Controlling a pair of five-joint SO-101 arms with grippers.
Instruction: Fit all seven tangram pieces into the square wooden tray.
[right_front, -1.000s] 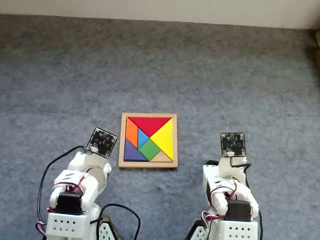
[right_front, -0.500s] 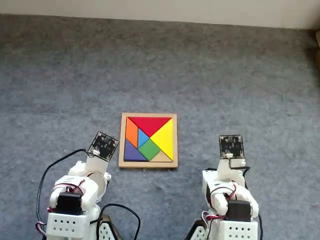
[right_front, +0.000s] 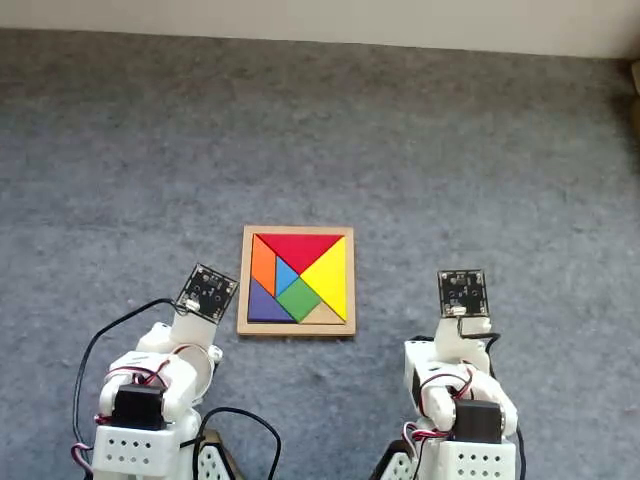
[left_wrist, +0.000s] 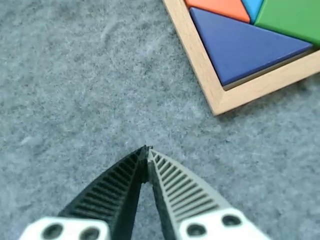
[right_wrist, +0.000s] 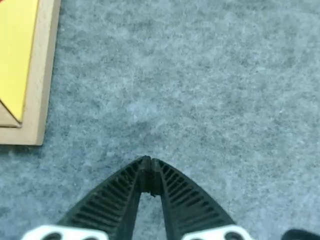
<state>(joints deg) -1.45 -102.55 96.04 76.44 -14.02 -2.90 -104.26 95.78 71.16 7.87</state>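
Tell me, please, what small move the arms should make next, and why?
Probably none, or at most settling both arms at rest: the wooden tray looks full, seven coloured pieces lying flush inside, and the left pincer and right pincer are shut on nothing over the carpet beside it.

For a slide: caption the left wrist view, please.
Shut left gripper over grey carpet, near a corner of the square wooden tray holding a blue triangle.

Red, yellow, orange, blue, green and purple pieces (right_front: 298, 280), tan tray (right_front: 243, 280), grey carpet (right_front: 450, 150).
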